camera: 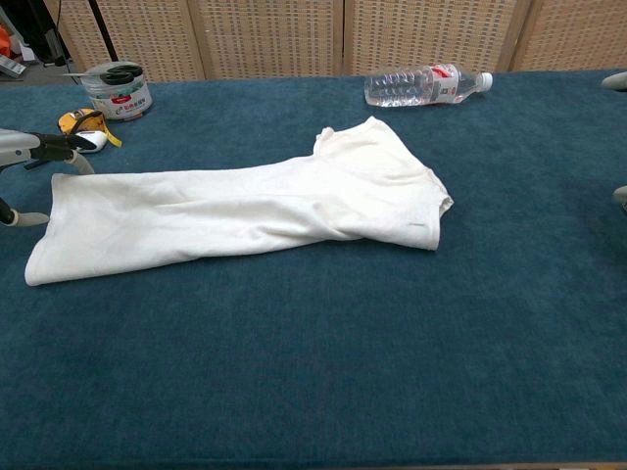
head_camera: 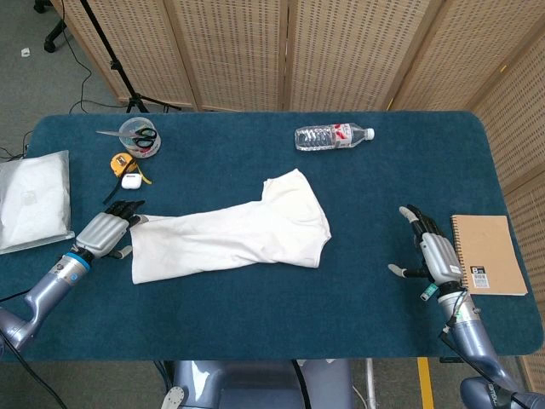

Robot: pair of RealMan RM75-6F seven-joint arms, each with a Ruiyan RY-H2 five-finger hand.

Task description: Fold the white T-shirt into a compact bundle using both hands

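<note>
**Left hand at the shirt's hem end, right hand standing off**

The white cotton T-shirt [head_camera: 230, 234] lies flat near the middle of the blue cloth-covered table [head_camera: 255, 315], already narrowed into a long strip that runs from its hem end, toward the left edge, to the collar and sleeve end nearer the centre. It is not yet a bundle; by the look of it, the lengthwise folds are done and the end-to-end folds remain.

The left hand [head_camera: 108, 232] sits just beside the hem end, fingers loosely spread and holding nothing; whether the fingertips touch the cloth cannot be told. The right hand [head_camera: 433, 250] hangs over the table near the right edge, well apart from the shirt, fingers apart and empty, just beside the brown spiral-bound notebook [head_camera: 487, 255].

The step in hand seems to be the approach to the hem. The next move probably calls for the left hand to pinch both layers at the hem edge and carry them over toward the collar, while the right hand comes across to pin the far end so that the strip does not slide.

A clear plastic water bottle [head_camera: 333, 135] lies toward the back edge.
</note>
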